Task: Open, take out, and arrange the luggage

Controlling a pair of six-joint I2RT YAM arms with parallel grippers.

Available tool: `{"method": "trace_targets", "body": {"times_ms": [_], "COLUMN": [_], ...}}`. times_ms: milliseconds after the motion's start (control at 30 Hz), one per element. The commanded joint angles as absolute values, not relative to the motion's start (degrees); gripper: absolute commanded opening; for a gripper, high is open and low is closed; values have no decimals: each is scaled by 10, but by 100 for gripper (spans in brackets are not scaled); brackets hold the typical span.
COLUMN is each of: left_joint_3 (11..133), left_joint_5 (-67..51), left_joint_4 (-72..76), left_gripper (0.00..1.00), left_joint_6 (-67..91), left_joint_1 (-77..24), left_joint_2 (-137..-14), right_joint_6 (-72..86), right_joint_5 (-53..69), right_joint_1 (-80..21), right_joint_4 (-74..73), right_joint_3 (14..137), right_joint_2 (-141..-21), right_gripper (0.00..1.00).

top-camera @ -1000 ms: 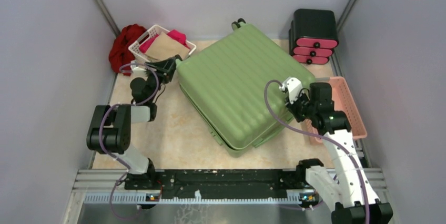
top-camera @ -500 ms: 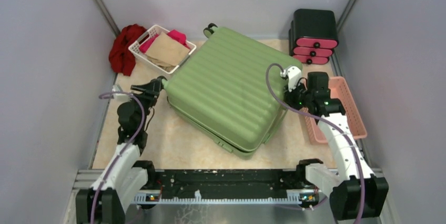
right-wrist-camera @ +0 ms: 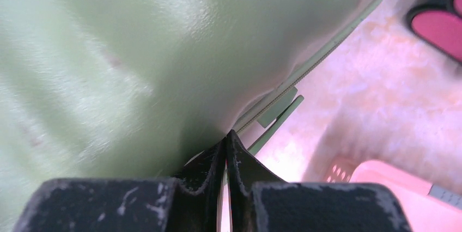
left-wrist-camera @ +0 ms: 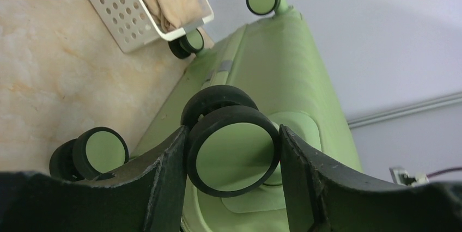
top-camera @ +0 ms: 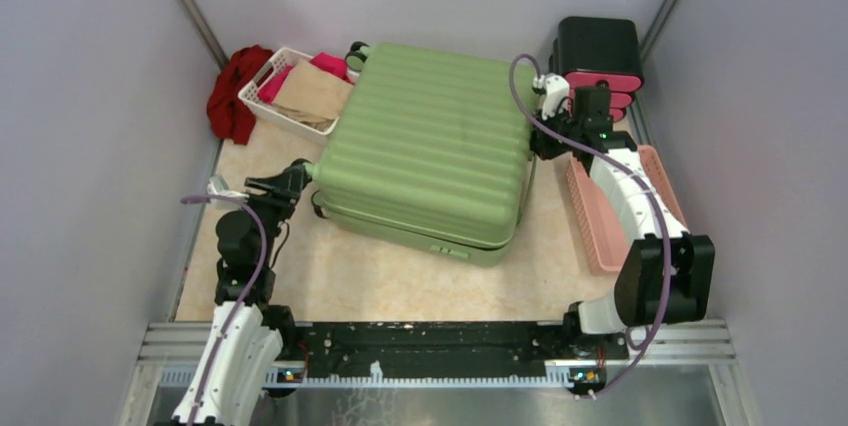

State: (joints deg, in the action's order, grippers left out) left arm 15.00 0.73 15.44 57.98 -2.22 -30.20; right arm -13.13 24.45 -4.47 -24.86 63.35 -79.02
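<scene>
The luggage (top-camera: pixel 425 141) lies flat and closed on the surface (top-camera: pixel 400 281), filling its middle and far part. Its ribbed shell faces up and its wheeled end is toward the left edge. Its far-left corner sits just beside a white basket (top-camera: pixel 262 106) of tan and pink cloth in the far left corner, with a red cloth (top-camera: pixel 228 96) heaped to the left of that.

The left hand (left-wrist-camera: pixel 233 130) is at the near-left corner of the luggage. Its fingers straddle one black-rimmed wheel (left-wrist-camera: pixel 234 158) and appear to pinch it from both sides.

The right hand (right-wrist-camera: pixel 226 140) is at the luggage's right side, toward the far end. Its fingers are pressed together, with the tips against the shell beside the zip seam. That view is blurred, so whether anything thin is caught between them cannot be told.

A black-and-pink drawer box (top-camera: pixel 598 61) stands in the far right corner, and a pink basket (top-camera: pixel 585 216) lies along the right edge.
</scene>
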Motion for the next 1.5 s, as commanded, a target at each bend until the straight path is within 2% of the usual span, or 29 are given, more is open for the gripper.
{"method": "trace_targets", "body": {"times_ms": [0, 100, 300, 400, 600, 800, 900, 1000, 1067, 1200, 1267, 1467], "left_joint_3": [146, 150, 185, 205, 272, 347, 373, 399, 411, 443, 470, 539], "left_joint_5": [-142, -146, -135, -138, -120, -67, -50, -44, -46, -74, -78, -122], "left_joint_4": [104, 85, 16, -16, -112, -186, -190, -191, -178, -139, -136, -94], "left_gripper": [5, 12, 38, 50, 62, 68, 71, 70, 64, 32, 23, 21], "left_joint_6": [562, 548, 482, 444, 329, 209, 180, 164, 158, 141, 128, 66], "left_joint_1": [-53, -53, -53, -53, -53, -53, -53, -53, -53, -53, -53, -53], "left_joint_2": [-288, -285, -270, -261, -237, -188, -170, -177, -198, -294, -365, -569], "right_joint_6": [-118, -175, -325, -395, -508, -582, -562, -513, -491, -455, -446, -428], "right_joint_5": [395, 381, 355, 399, 602, 578, 509, 416, 372, 319, 302, 283], "right_joint_1": [-86, -65, -15, -15, -41, -200, -271, -313, -321, -323, -323, -321], "right_joint_4": [-155, -218, -377, -457, -628, -665, -615, -543, -508, -460, -449, -431], "right_joint_3": [723, 733, 725, 720, 733, 666, 622, 587, 579, 569, 559, 528], "right_joint_2": [-811, -787, -665, -603, -567, -581, -585, -585, -587, -579, -570, -554], "right_gripper": [6, 12, 38, 51, 55, 54, 53, 50, 46, 42, 41, 40]}}
